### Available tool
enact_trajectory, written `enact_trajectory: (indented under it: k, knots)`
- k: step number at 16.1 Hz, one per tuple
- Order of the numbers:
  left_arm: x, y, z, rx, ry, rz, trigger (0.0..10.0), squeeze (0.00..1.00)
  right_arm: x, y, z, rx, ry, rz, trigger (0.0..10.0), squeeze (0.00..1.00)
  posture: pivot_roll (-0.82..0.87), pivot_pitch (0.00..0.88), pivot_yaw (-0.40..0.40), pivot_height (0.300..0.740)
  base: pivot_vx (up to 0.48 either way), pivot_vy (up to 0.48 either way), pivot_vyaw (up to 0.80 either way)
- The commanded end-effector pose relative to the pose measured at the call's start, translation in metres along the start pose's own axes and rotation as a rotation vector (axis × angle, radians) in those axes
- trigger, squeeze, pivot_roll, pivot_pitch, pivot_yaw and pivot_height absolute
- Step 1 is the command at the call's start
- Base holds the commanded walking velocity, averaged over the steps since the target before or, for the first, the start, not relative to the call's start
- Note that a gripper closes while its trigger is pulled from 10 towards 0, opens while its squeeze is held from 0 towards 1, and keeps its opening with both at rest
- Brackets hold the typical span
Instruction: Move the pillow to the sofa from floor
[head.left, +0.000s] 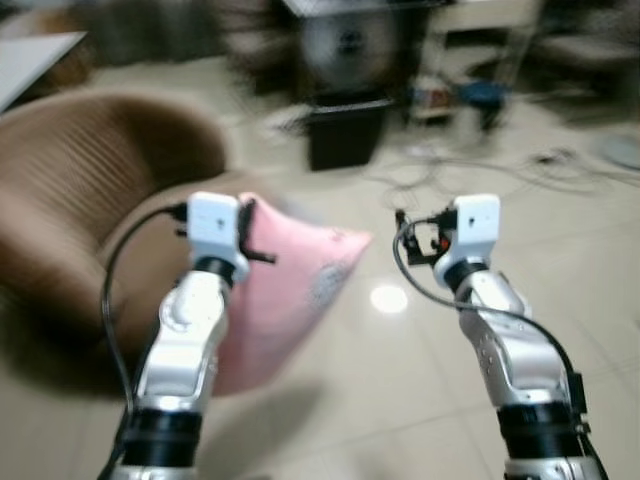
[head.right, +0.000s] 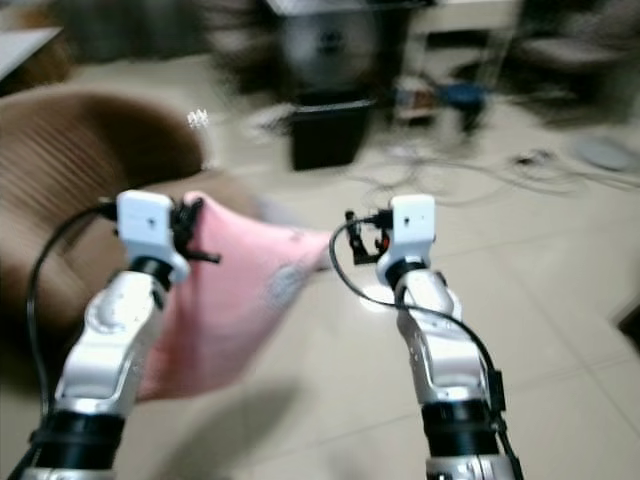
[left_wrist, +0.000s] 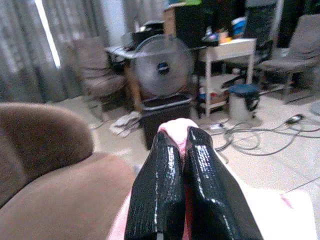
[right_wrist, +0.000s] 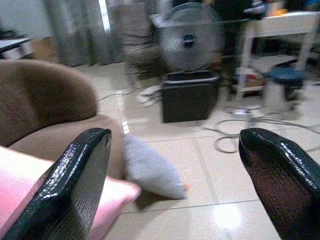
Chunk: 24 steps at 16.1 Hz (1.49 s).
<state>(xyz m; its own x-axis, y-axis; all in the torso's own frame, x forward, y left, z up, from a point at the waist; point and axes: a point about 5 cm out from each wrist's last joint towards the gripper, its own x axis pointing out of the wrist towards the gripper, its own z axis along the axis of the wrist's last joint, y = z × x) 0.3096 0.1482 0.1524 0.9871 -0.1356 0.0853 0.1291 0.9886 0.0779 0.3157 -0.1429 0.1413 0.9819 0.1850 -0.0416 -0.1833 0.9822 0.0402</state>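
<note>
A pink pillow hangs in the air in front of the brown sofa, pinched at its upper edge by my left gripper, which is shut on it. In the left wrist view the two black fingers press together on a pink fold. My right gripper floats to the right of the pillow, open and holding nothing. Its wrist view shows its fingers spread wide, the pink pillow's corner below them, and a grey pillow lying on the floor beside the sofa.
A black bin with a standing fan behind it is ahead on the tiled floor. Cables trail across the tiles to the right. A white table and chairs stand at the back.
</note>
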Motion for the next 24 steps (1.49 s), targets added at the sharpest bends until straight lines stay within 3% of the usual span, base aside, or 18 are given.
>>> enact_trajectory:
  k: [1, 8, 12, 16, 24]
  knots:
    - [0.005, -0.003, 0.017, -0.008, -0.080, -0.002, 10.0, 0.00, 0.002, -0.003, 0.002, -0.001, 0.006, -0.011, 10.0, 0.00, 0.06, 0.000, 0.040, 0.740, 0.322, 0.000, 0.00]
    - [0.001, 0.001, 0.012, -0.019, -0.068, 0.038, 10.0, 0.00, 0.005, -0.003, 0.000, -0.021, 0.019, 0.012, 10.0, 0.00, 0.08, 0.000, 0.003, 0.740, 0.340, 0.000, 0.00]
    - [-0.010, 0.012, 0.012, 0.013, -0.075, 0.117, 10.0, 0.00, 0.012, 0.005, 0.000, -0.050, 0.036, 0.082, 10.0, 0.00, 0.16, 0.000, -0.084, 0.740, 0.345, 0.000, 0.00]
    - [-0.025, 0.022, 0.017, 0.072, -0.086, 0.162, 10.0, 0.00, 0.019, 0.025, -0.003, -0.032, 0.041, 0.163, 10.0, 0.00, 0.24, 0.000, -0.138, 0.740, 0.356, 0.000, 0.00]
    - [-0.038, 0.033, 0.016, 0.087, -0.063, 0.228, 10.0, 0.00, 0.028, 0.036, -0.010, -0.015, 0.060, 0.193, 10.0, 0.00, 0.30, 0.000, -0.168, 0.740, 0.368, 0.000, 0.18]
